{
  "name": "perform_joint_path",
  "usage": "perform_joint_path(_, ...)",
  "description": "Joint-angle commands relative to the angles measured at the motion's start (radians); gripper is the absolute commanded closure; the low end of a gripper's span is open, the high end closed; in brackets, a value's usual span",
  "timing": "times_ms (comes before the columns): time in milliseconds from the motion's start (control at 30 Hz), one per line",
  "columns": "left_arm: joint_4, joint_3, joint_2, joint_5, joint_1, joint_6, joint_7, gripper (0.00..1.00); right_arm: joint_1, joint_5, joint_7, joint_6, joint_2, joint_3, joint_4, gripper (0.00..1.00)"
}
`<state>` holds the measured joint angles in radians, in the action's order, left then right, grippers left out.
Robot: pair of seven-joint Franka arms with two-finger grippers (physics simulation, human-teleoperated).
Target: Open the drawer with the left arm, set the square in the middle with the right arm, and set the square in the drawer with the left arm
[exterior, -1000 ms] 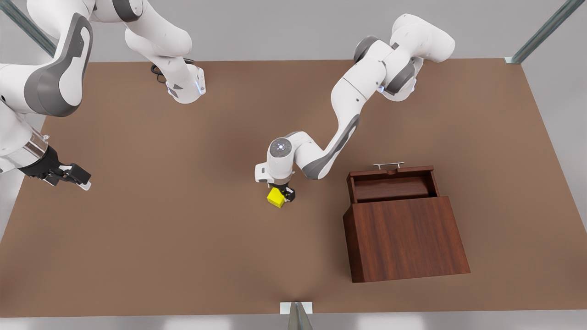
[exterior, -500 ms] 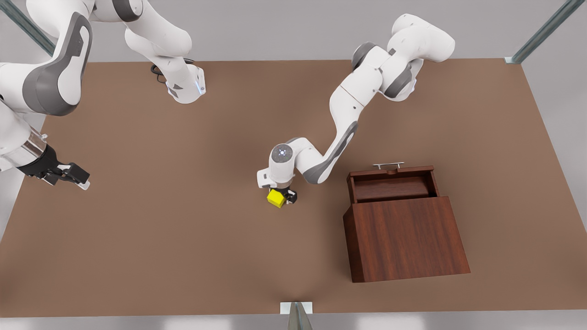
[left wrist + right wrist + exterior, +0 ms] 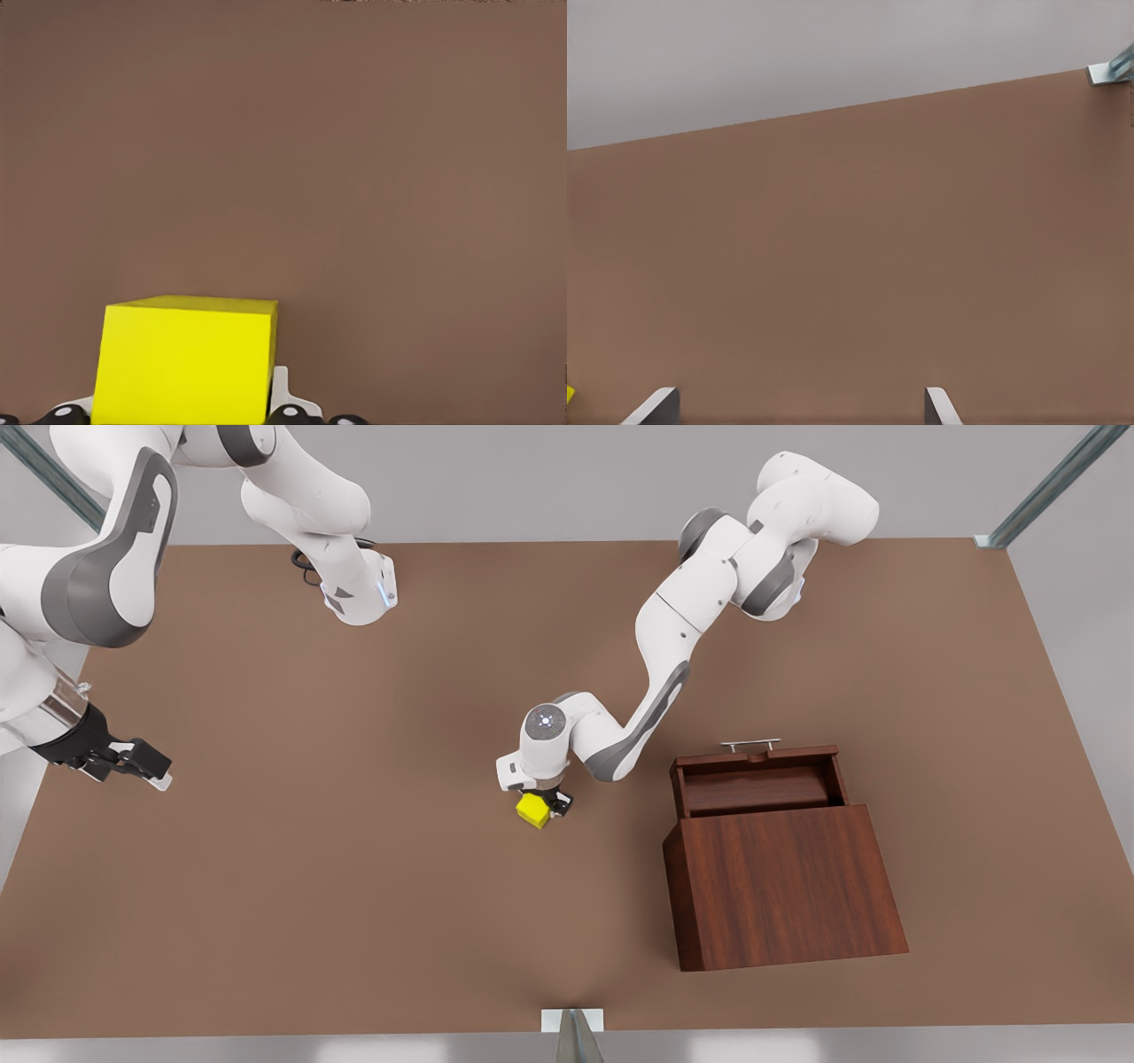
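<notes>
Near the middle of the table [image 3: 354,886] sat the square [image 3: 532,810], low on the brown top. The left gripper [image 3: 547,803] was down over it with its fingers close on both sides, pinching the square, likely so it could carry it. The drawer [image 3: 760,779] was pulled out and open, well apart toward the front view's right, with bare table between. The cabinet [image 3: 784,886] stood behind its open tray. The right gripper [image 3: 142,766] waited near the table's edge at the front view's left, fingers spread.
</notes>
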<state>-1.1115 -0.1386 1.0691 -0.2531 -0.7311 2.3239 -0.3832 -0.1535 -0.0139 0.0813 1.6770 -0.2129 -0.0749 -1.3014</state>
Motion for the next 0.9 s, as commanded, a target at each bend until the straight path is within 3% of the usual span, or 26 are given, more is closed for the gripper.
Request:
perform_joint_path(0,0.001,-0.001,-0.001,0.002,0.001,0.002,-0.048,0.3,0.0,0.002,0.0,0.0,0.001,0.0,0.001,0.0)
perform_joint_path(233,0.009,0.001,-0.024,0.0,0.001,-0.034,-0.042,0.3,0.002,0.002,0.0,0.001,0.0,-0.002,0.001,0.0)
perform_joint_path(500,-0.011,0.005,-0.259,0.014,0.022,-0.339,0.007,0.29,0.002,0.002,0.0,0.001,0.0,-0.002,0.001,0.0)
perform_joint_path(667,-0.272,0.036,-0.498,0.098,0.121,-0.344,0.184,0.28,0.0,0.002,0.0,0.001,0.0,-0.002,0.001,0.0)
perform_joint_path(867,-0.6,0.235,-0.785,0.189,0.121,-0.337,0.435,0.28,0.003,0.003,0.0,-0.002,0.0,-0.003,-0.001,0.0)
